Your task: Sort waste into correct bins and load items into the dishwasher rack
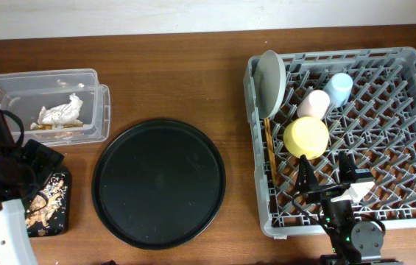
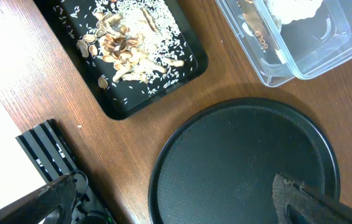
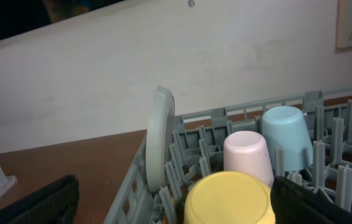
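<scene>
The grey dishwasher rack (image 1: pixel 406 110) holds an upright pale plate (image 1: pixel 270 81), wooden chopsticks (image 1: pixel 269 151), an upturned yellow bowl (image 1: pixel 305 137), a pink cup (image 1: pixel 314 103) and a blue cup (image 1: pixel 338 87). My right gripper (image 1: pixel 327 177) is open and empty over the rack's front, just in front of the bowl (image 3: pixel 228 199). The clear box (image 1: pixel 16 85) holds a crumpled white napkin (image 1: pixel 62 112). The flat black tray (image 1: pixel 59 221) holds food scraps (image 2: pixel 123 50). My left gripper (image 2: pixel 176 208) is open and empty near the flat tray.
A large round black tray (image 1: pixel 158 184) lies between the bins and the rack, and my left gripper's fingers hang high to its left. A pale wall runs behind the table's far edge.
</scene>
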Controlling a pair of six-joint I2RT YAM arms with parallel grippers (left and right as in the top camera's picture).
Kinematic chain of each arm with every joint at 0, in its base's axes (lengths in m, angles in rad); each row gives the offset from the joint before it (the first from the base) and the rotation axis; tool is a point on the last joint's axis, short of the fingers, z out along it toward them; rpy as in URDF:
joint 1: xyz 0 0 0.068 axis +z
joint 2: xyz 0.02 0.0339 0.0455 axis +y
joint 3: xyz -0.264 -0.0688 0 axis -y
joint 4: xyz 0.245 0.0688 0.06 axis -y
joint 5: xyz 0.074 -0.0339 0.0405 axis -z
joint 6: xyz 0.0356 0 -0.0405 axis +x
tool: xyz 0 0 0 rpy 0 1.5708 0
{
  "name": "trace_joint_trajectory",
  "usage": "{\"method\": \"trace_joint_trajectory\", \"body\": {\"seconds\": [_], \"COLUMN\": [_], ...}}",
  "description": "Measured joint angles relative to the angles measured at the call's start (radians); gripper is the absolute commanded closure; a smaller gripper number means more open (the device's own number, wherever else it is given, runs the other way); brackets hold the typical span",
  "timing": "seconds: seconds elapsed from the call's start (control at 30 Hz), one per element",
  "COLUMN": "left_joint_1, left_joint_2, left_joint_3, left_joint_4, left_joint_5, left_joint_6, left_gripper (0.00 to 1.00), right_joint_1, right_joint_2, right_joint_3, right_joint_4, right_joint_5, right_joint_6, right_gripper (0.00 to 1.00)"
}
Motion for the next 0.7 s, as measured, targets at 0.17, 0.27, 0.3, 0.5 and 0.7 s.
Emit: {"method": "trace_joint_trajectory", "body": {"seconds": [0.17, 0.27, 0.3, 0.5, 0.7], "left_joint_1": [0.000, 0.000, 0.000, 0.000, 0.000], "left_joint_2": [0.000, 0.000, 0.000, 0.000, 0.000], "left_joint_3": [0.000, 0.000, 0.000, 0.000, 0.000], "left_joint_4": [0.000, 0.000, 0.000, 0.000, 0.000], "left_joint_5": [0.000, 0.000, 0.000, 0.000, 0.000], "left_joint_6": [0.000, 0.000, 0.000, 0.000, 0.000], "left_gripper": [0.01, 0.01, 0.01, 0.01, 0.01], "right_joint_1": [0.020, 0.021, 0.021, 0.021, 0.021], "right_joint_2": [0.000, 0.000, 0.000, 0.000, 0.000], "right_joint_3": [0.000, 0.000, 0.000, -0.001, -0.001], "right_joint_4": [-0.016, -0.068, -0.095, -0.149, -0.149], "right_joint_5": [0.028, 0.041, 0.050, 0.073, 0.080], "right_joint_6": [0.000, 0.000, 0.000, -0.101, -0.237], "right_gripper": [0.01, 0.02, 0.02, 0.02, 0.02]}}
